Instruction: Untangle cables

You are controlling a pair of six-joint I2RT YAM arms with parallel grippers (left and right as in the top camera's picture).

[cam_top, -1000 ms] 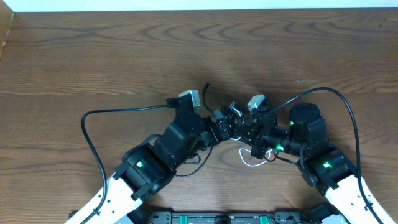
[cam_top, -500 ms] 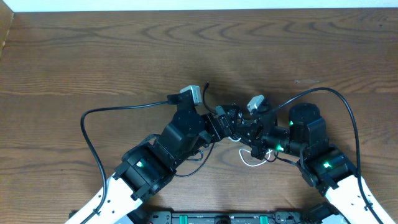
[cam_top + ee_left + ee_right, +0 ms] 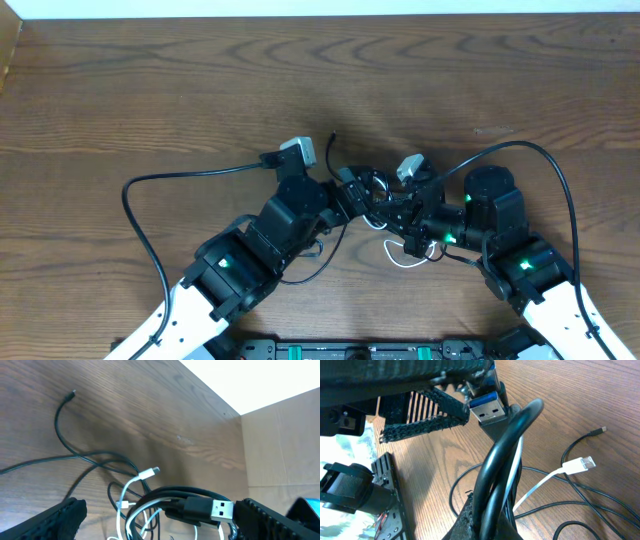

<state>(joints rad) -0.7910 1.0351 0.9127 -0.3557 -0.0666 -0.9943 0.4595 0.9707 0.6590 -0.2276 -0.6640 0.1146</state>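
Overhead, left arm [image 3: 250, 250] and right arm [image 3: 490, 215] angle inward; left fingers [image 3: 65, 517] gape empty, right fingers [image 3: 465, 527] pinch black cable [image 3: 495, 455].

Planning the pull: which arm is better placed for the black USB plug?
Left. Left gripper, open, flanks the black USB plug; right gripper is shut on the thick black cable.

The overhead view looks straight down on the desk [image 3: 150, 80] from high up. Both wrist views sit close and low over it, facing each other and sharing the white cable [image 3: 131, 485].
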